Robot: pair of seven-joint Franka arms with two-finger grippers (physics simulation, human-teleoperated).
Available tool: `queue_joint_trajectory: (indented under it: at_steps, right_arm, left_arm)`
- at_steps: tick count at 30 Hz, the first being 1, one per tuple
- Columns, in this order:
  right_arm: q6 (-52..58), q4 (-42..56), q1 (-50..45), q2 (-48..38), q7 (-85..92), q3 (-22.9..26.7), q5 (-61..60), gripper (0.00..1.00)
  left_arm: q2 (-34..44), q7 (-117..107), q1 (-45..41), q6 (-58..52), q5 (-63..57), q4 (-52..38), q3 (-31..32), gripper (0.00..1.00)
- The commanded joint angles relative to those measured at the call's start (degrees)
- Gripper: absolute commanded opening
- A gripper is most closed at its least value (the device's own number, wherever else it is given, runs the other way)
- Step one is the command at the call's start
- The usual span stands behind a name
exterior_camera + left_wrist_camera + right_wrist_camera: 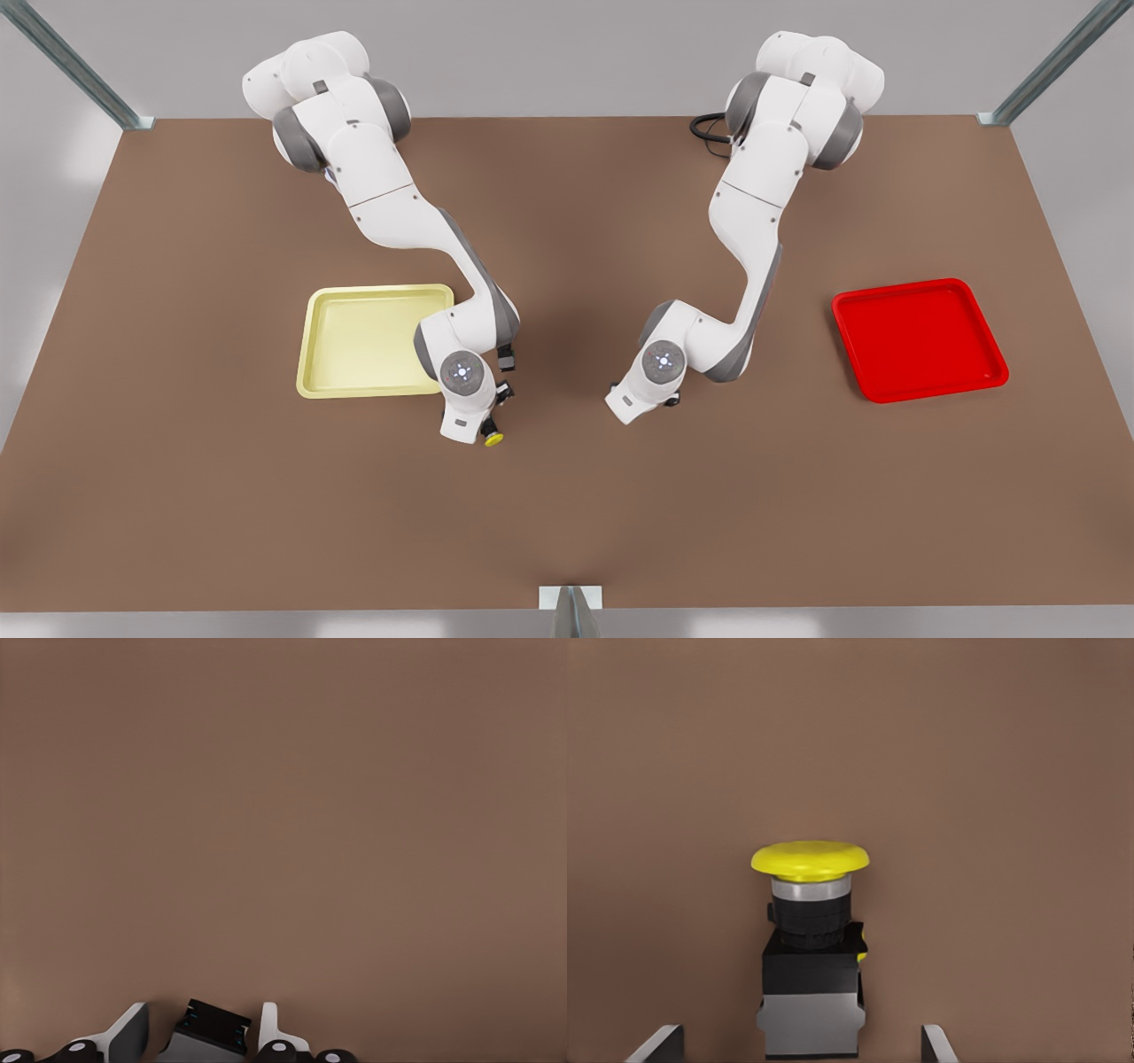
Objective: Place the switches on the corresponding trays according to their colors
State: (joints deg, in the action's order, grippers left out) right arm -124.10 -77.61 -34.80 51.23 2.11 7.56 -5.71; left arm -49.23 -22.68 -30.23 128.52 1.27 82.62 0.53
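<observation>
yellow switch [810, 948]: lying on its side on the table [567, 532]. Long axis runs from the grey-black body out to the yellow cap, and the cap points away from my right wrist. In the front view just the cap pokes out beside my gripper, facing the near edge.
right gripper [802, 1041]: that's my arm on the front view's left. It's down low over the switch, jaws spread wide, one finger [656, 1043] on each side of the body with a gap on both sides. Not holding anything.
yellow tray [312, 346]: just beside the switch, toward the front view's left. My right arm covers its near corner, and the floor I can see is bare.
left gripper [199, 1028]: my arm on the front view's right, low over the table's middle. A black-and-grey block [210, 1036] sits between the fingers; honestly can't tell if they're clamped on it, and I can't see a cap on it.
red tray [920, 341]: well off to the front view's right, apart from both arms, floor bare.
</observation>
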Motion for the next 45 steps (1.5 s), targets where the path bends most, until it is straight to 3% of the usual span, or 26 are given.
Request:
queue_joint_trajectory:
  at_steps: [1,3,7,8,10,11,23,24,25,27,30,33,45]
  right_arm:
    - [0.0,0.0,0.0,0.01,0.0,-0.09,0.0,1.0]
    - [-0.09,1.14,0.0,1.07,0.0,0.0,0.0,1.0]
    - [-0.09,2.02,0.0,2.03,-0.09,-0.09,-0.09,1.0]
    - [-0.09,2.02,0.0,2.3,-0.09,-0.09,-0.09,1.0]
    - [-0.09,2.55,-0.18,2.74,-0.09,-0.09,-0.09,1.0]
    - [-0.09,2.9,-0.26,2.91,-0.09,-0.09,-0.09,1.0]
    - [-2.2,3.78,-0.35,3.97,0.26,-0.17,-0.09,1.0]
    - [-2.2,3.69,-0.35,3.97,0.35,-0.09,-0.09,0.91]
    - [-2.11,3.69,-0.35,3.97,0.53,-0.17,0.0,0.76]
    - [-2.11,3.78,-0.35,3.97,0.53,-0.17,0.0,0.66]
    - [-1.93,3.78,-0.26,3.88,0.53,-0.17,0.0,0.62]
    - [-1.76,3.78,-0.26,3.79,0.53,-0.17,0.0,0.62]
    - [-1.23,3.78,-0.18,3.26,0.62,-0.17,0.0,0.59]
  left_arm:
    - [0.01,0.0,0.0,-0.03,-0.13,0.09,0.0,0.71]
    - [0.19,-0.18,0.0,-0.11,-0.04,0.35,0.0,0.98]
    - [0.36,-0.26,0.09,-0.29,0.04,0.88,0.0,1.0]
    - [0.45,-0.26,0.09,-0.11,0.04,1.41,0.0,0.99]
    - [0.45,-0.26,0.09,-0.03,0.04,1.49,0.0,0.71]
    - [0.45,-0.26,0.09,-0.03,0.04,1.49,0.0,0.66]
    - [0.45,-0.18,0.0,0.06,0.04,1.32,0.0,0.61]
    - [0.54,-0.18,0.0,0.06,0.04,1.32,0.0,0.61]
    - [0.54,-0.18,0.0,-0.03,0.04,1.41,0.0,0.61]
    - [0.54,-0.26,0.0,0.06,0.04,1.4,0.0,0.58]
    - [0.54,-0.18,0.0,0.06,0.04,1.41,0.0,0.55]
    - [0.54,-0.18,0.0,0.15,0.04,1.41,0.0,0.5]
    - [3.88,0.7,0.97,-1.34,-0.31,2.99,0.0,0.5]
